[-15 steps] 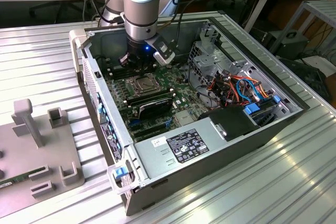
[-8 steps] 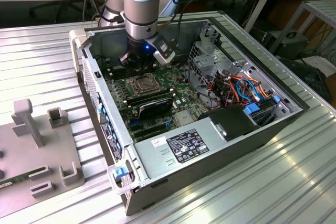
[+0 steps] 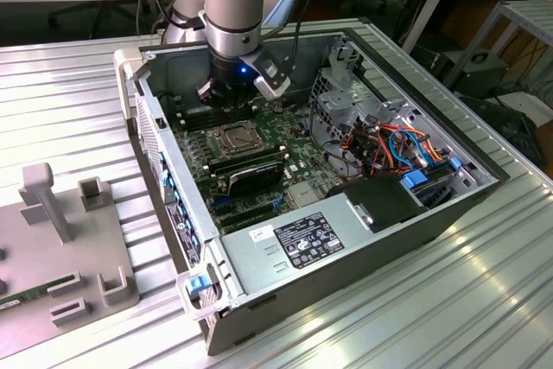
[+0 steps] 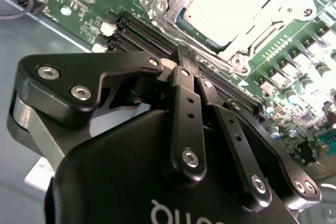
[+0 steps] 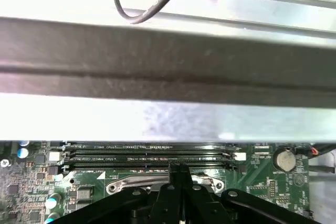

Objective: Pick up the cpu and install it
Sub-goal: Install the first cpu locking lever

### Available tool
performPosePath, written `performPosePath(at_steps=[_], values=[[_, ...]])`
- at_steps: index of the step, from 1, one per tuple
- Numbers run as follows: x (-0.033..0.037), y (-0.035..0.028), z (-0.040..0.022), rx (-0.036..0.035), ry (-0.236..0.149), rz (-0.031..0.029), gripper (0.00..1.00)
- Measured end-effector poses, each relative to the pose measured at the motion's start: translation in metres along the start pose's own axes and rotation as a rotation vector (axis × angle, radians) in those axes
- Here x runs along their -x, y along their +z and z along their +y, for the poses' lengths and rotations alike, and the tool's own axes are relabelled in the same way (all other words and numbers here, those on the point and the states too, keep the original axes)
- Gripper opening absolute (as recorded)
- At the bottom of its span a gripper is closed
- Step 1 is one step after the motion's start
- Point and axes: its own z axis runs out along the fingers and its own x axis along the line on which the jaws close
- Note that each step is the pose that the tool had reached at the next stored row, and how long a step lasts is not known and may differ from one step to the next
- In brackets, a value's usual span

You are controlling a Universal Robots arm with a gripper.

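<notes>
1. Pincer (image 4: 184, 59): fingers pressed together, holding nothing, poised low over the memory slots (image 5: 147, 157) inside the computer case (image 3: 285, 257).
2. Cpu (image 4: 231, 3): seated flat in the socket frame (image 4: 157, 6), just beyond the fingertips, across the slots.
3. Case rests open on the ribbed counter (image 3: 467, 300).

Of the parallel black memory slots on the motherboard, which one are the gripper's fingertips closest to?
In the first wrist view, the gripper is closest to the slot nearest the CPU socket frame; the other memory slots lie farther off, toward the case wall.
</notes>
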Motion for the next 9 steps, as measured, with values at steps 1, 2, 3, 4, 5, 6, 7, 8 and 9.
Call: performPosePath(at_steps=[1, 2, 3, 4, 5, 6, 7, 8, 9], values=[[0.0004, -0.0025, 0.0003, 0.0, 0.0, 0.0001, 0.11], [0.0008, -0.0048, 0.0006, 0.0, 0.0, 0.0, 0.11], [0.0011, -0.0065, 0.0009, 0.0001, 0.0, -0.0001, 0.11], [0.0017, -0.0095, 0.0014, 0.0001, 0.0, -0.0002, 0.11], [0.0019, -0.0114, 0.0017, 0.0, 0.0, -0.0002, 0.11], [0.0022, -0.0132, 0.002, -0.0001, 0.0, -0.0002, 0.11], [0.0026, -0.0153, 0.0023, 0.0, 0.0, -0.0002, 0.11], [0.0028, -0.0163, 0.0025, 0.0, 0.0, -0.0002, 0.11], [0.0028, -0.0165, 0.0025, 0.0001, 0.0, -0.0003, 0.11]])
